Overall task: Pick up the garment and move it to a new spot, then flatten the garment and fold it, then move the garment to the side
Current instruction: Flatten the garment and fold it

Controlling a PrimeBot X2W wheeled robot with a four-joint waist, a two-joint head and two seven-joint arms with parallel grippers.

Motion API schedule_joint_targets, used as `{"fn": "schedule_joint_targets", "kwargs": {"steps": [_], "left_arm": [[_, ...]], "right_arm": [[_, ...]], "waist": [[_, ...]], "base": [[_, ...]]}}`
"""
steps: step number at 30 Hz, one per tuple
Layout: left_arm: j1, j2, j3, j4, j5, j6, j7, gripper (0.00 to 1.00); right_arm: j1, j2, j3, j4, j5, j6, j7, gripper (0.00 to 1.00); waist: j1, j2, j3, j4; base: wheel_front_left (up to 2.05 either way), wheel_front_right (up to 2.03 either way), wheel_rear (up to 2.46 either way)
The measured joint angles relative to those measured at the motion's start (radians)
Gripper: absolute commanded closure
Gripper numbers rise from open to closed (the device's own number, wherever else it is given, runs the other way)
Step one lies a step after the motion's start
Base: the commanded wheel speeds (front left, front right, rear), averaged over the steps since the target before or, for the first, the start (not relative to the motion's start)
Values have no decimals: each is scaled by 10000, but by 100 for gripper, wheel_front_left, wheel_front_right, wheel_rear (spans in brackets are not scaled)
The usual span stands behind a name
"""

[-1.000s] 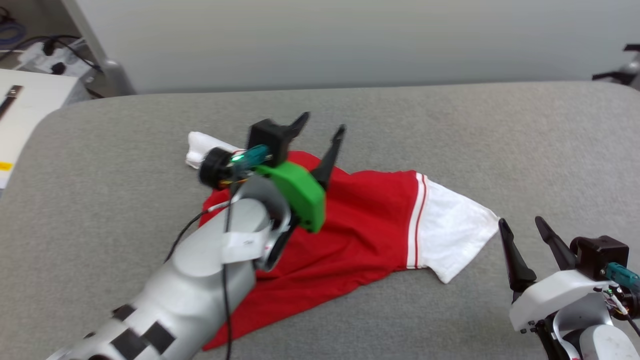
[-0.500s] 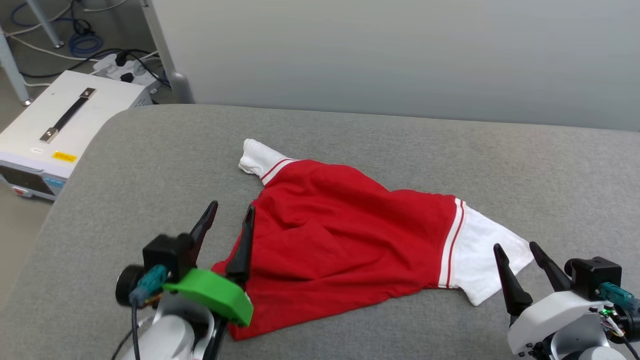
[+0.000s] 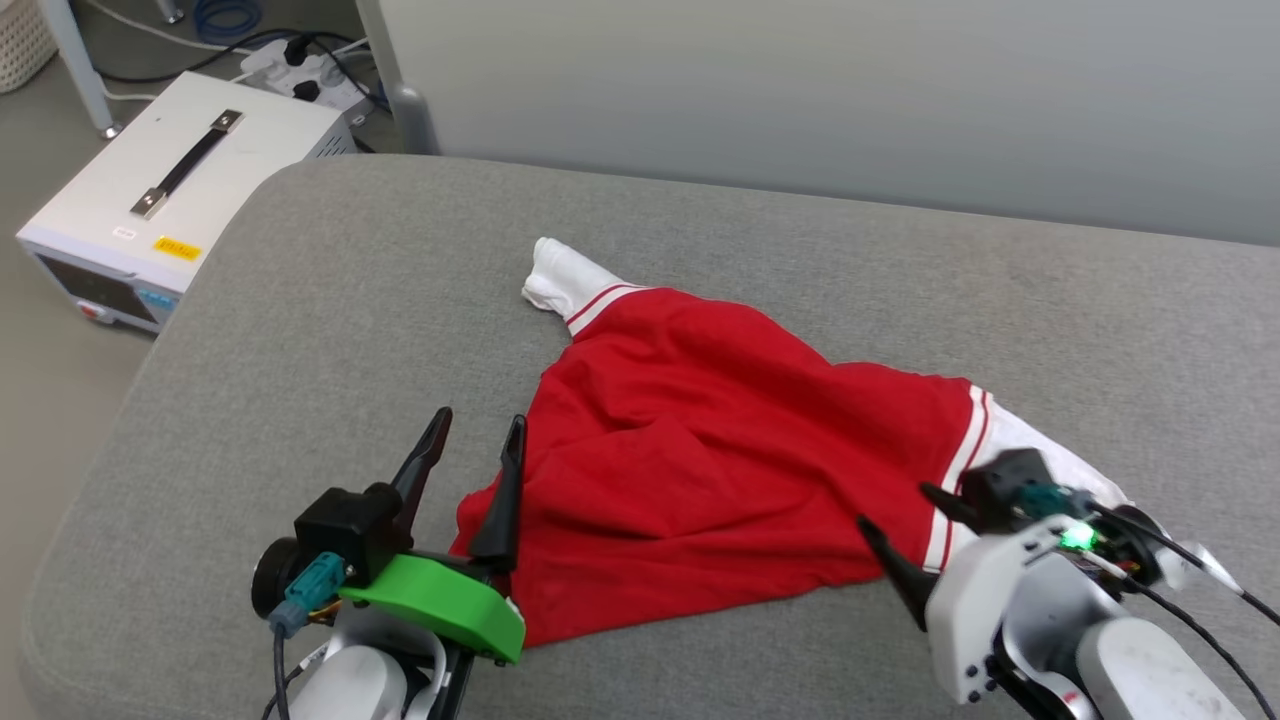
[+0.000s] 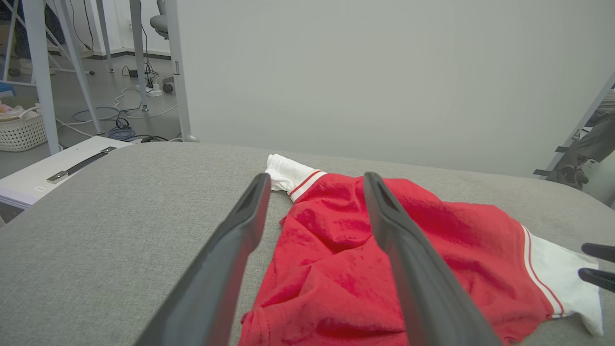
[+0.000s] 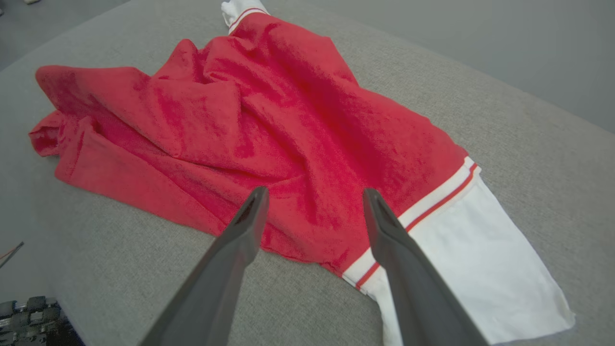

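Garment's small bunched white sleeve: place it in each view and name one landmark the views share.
Head view: bunched sleeve upper centre, at the garment's far tip.
Left wrist view: centre, slightly left.
Right wrist view: top edge, left of centre.
Shared landmark: the wide flat sleeve opposite.

The garment point(image 3: 720, 440) lies at the centre of the tabletop point(image 3: 350, 300). The left tool point(image 3: 480, 420) sits at its 8 o'clock edge, the right tool point(image 3: 895, 506) at 4 o'clock by a sleeve. A box point(image 3: 180, 200) stands on the floor point(image 3: 60, 330) at 10 o'clock, and a wall point(image 3: 800, 80) is behind at 12.
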Motion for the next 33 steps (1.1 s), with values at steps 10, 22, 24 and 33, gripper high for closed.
{"fn": "schedule_joint_targets", "kwargs": {"steps": [10,22,24,33], "left_arm": [[-106,-882,466,569,545,-679,0,0],[-95,-1384,1166,865,1055,-1110,0,0],[-94,-1415,1267,930,1103,-1129,0,0],[-61,-1572,1578,1156,1310,-1375,0,0]], "right_arm": [[-2618,-336,2341,2376,1118,0,3331,0],[-3285,-500,3122,4038,1632,-12,3476,100],[-3308,-608,3269,4042,1812,-13,3323,100],[-2897,-1751,3751,3358,2874,13,3076,100]], "waist": [[0,0,539,1110],[0,0,1046,1925],[0,0,1048,1874],[0,0,691,1217]], "base": [[0,0,0],[0,0,0],[0,0,0],[0,0,0]]}}
